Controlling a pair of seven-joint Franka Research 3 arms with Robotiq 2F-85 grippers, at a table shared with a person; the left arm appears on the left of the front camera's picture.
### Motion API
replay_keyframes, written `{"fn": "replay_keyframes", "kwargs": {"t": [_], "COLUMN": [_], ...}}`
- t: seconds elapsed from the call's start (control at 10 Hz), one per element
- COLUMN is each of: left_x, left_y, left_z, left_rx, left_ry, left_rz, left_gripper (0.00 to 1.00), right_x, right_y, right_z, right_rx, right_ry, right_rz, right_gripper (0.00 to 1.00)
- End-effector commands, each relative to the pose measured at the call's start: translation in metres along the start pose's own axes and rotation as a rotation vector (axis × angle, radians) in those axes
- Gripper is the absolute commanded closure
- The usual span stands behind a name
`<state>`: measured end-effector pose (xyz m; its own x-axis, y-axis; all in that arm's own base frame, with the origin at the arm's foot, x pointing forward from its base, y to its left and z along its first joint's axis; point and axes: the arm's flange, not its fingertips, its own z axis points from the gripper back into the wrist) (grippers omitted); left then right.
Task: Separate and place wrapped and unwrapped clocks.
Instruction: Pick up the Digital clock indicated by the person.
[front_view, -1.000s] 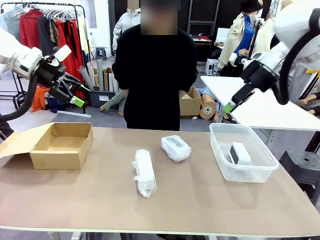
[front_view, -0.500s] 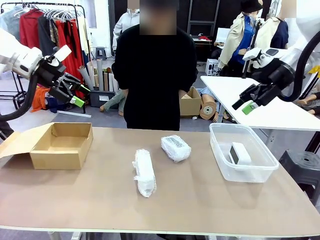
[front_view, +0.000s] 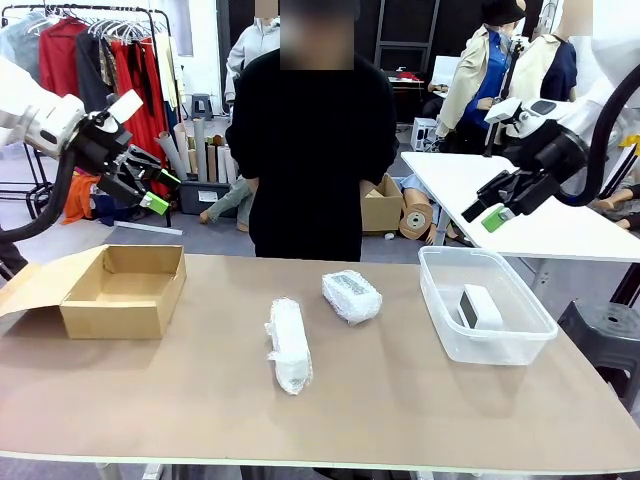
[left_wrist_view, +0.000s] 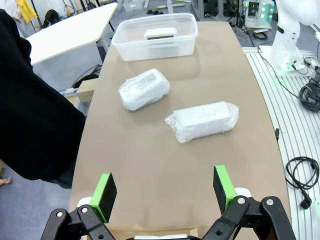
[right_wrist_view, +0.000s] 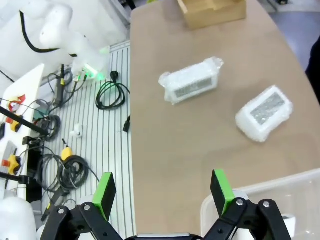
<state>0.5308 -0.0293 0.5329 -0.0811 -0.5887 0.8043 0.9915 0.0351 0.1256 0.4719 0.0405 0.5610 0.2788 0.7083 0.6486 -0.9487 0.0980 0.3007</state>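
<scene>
Evidently both claws hung released: left claw (front_view: 161, 192) far left of the tub (front_view: 436, 305), right claw (front_view: 482, 214) above it. Inside lay the bare clock (front_view: 480, 306); left of it, squat bundle (front_view: 351, 296) and long bundle (front_view: 288, 346) (crinkly film might slip when pinched).

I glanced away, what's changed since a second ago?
The right hand shifted toward the robot's right as its wrist turned, still open. The left hand, the long wrapped clock, the squat wrapped clock and the bare clock in the clear bin stayed put.

- Long wrapped clock (front_view: 288, 345) and squat wrapped clock (front_view: 351, 296) lie mid-worktop (front_view: 400, 400).
- Bare white clock (front_view: 480, 306) sits in clear tub (front_view: 436, 292).
- Left pincer (front_view: 160, 190), right pincer (front_view: 482, 215) raised, jaws apart.
</scene>
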Motion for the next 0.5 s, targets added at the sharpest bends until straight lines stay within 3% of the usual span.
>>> {"fn": "replay_keyframes", "kwargs": {"t": [0.0,0.4], "left_x": [0.001,0.001], "left_y": [-0.002,-0.002], "left_z": [0.000,0.000], "left_rx": [0.002,0.002], "left_ry": [0.001,0.001], "left_rz": [-0.002,-0.002], "left_gripper": [0.00,0.00], "right_x": [-0.002,-0.005], "right_y": [-0.015,-0.065], "right_z": [-0.010,-0.034], "right_rx": [-0.015,-0.065], "right_ry": [-0.011,-0.154], "right_rz": [0.053,0.211], "right_gripper": [0.00,0.00]}}
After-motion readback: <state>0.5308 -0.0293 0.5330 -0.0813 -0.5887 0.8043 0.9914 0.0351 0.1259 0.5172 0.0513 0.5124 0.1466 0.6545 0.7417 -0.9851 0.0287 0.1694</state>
